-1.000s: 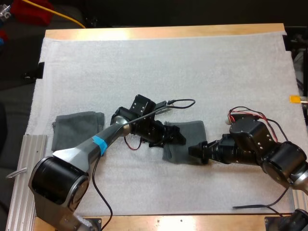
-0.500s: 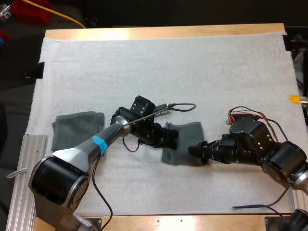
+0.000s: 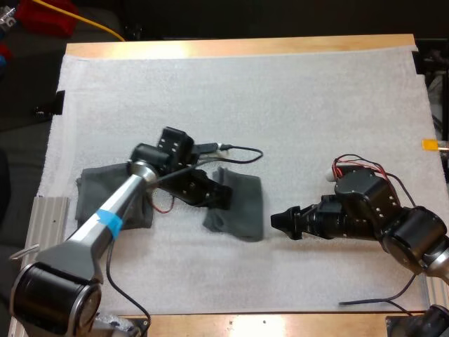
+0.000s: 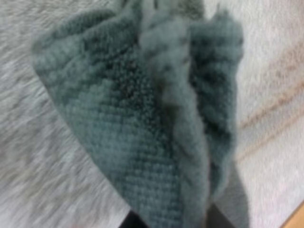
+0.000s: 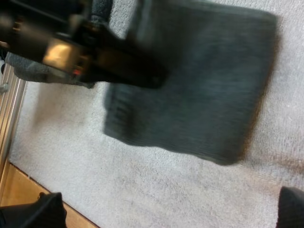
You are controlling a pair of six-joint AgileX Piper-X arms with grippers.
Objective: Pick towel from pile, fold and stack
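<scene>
towel [image 3: 238, 210] dark grey-green, knobbly woven grid, fuzzy edge | folded stack [image 3: 95, 193] same dark grey-green | mat [image 3: 280, 105] white, fine fleecy grain | table [image 3: 238, 48] light wood | my left gripper [image 3: 223, 198] black | my right gripper [image 3: 276, 220] black | my left arm [image 3: 81, 239] silver-grey with blue band [image 3: 105, 219]

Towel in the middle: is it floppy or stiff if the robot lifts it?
Probably floppy: the towel bunches into soft folds where the left tool pinches it. Likely not slippery, since its looped weave looks grippy.

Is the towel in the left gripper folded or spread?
Folded: the towel is a compact doubled rectangle; layered edges show at the left gripper.
</scene>
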